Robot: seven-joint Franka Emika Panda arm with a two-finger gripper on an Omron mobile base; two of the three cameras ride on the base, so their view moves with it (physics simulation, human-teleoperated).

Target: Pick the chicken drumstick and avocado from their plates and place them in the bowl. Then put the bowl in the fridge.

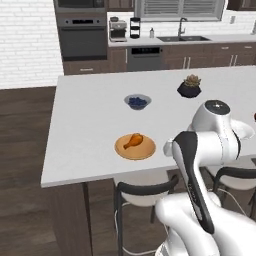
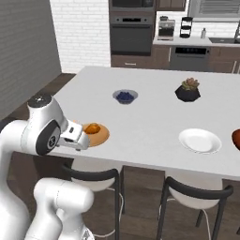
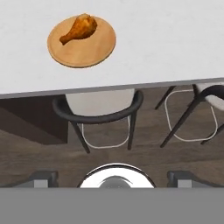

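The orange-brown chicken drumstick [image 1: 133,141] [image 2: 93,128] [image 3: 79,28] lies on the flat tan wooden plate [image 1: 142,151] [image 2: 104,136] [image 3: 87,52] near the island's front edge. Further right stands the white plate [image 2: 200,140] with nothing showing on it. At the right edge of the right base view a part of the reddish-brown bowl [image 2: 236,139] shows. My gripper [image 3: 112,177] hangs open in front of the counter, short of the wooden plate and apart from the drumstick, with nothing between its fingers. The avocado and the fridge are out of view.
A grey bowl of blue berries [image 1: 137,101] [image 2: 124,96] and a black pot with a succulent [image 1: 189,87] [image 2: 188,90] stand further back on the white island [image 1: 90,120]. Dark-framed stools [image 3: 98,109] [image 2: 197,190] sit under the front edge. A wall oven [image 1: 82,37] and sink counter line the back.
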